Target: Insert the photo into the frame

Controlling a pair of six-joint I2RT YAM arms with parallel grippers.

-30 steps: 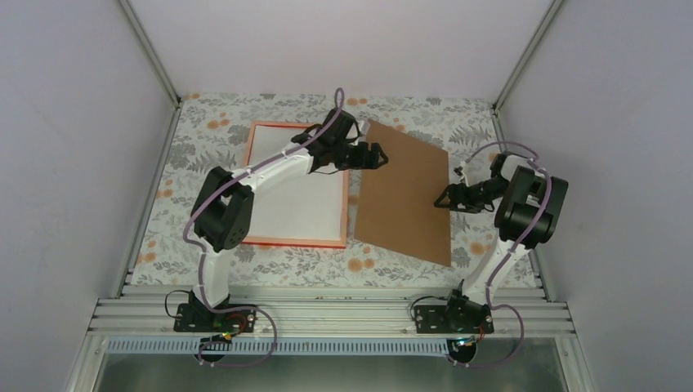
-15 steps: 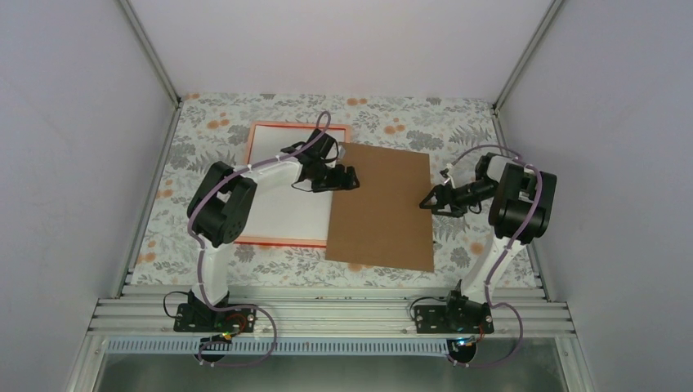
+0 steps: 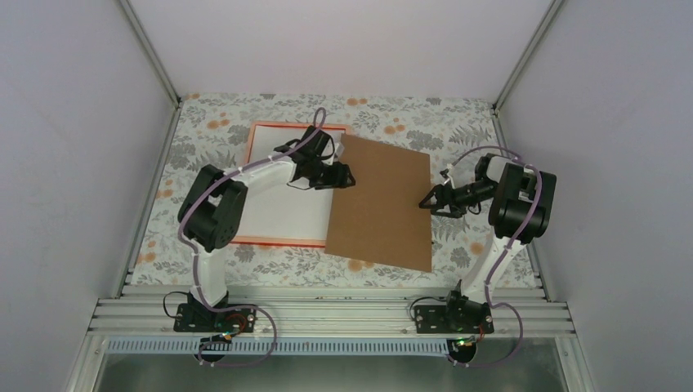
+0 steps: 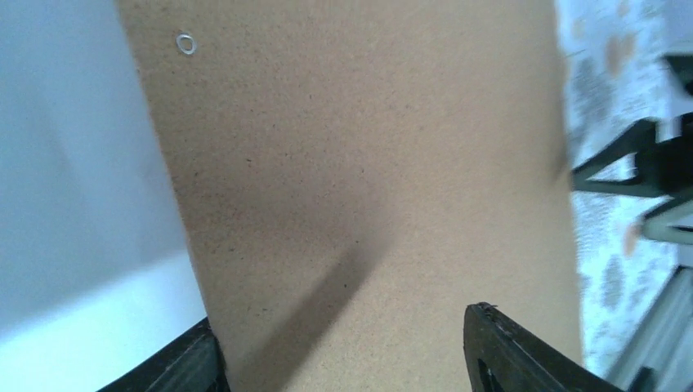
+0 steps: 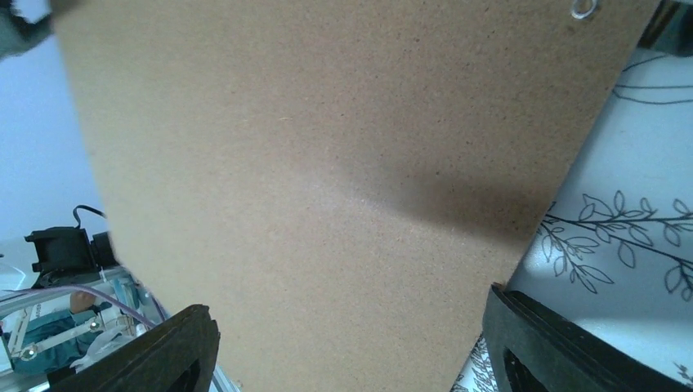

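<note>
The frame lies flat at the left middle of the table, with a thin red edge around a plain white surface. No printed side of a photo shows. The brown backing board lies to its right and overlaps the frame's right edge. My left gripper is open at the board's left edge, and the board spans the gap between its fingers in the left wrist view. My right gripper is open at the board's right edge, facing the board in the right wrist view.
A floral tablecloth covers the table. Grey walls close in the left, back and right. An aluminium rail with both arm bases runs along the near edge. A small metal ring sits on the board.
The board has slid left onto the frame's right edge and turned straighter. Both grippers moved left with it. Little has changed in the last half second.
</note>
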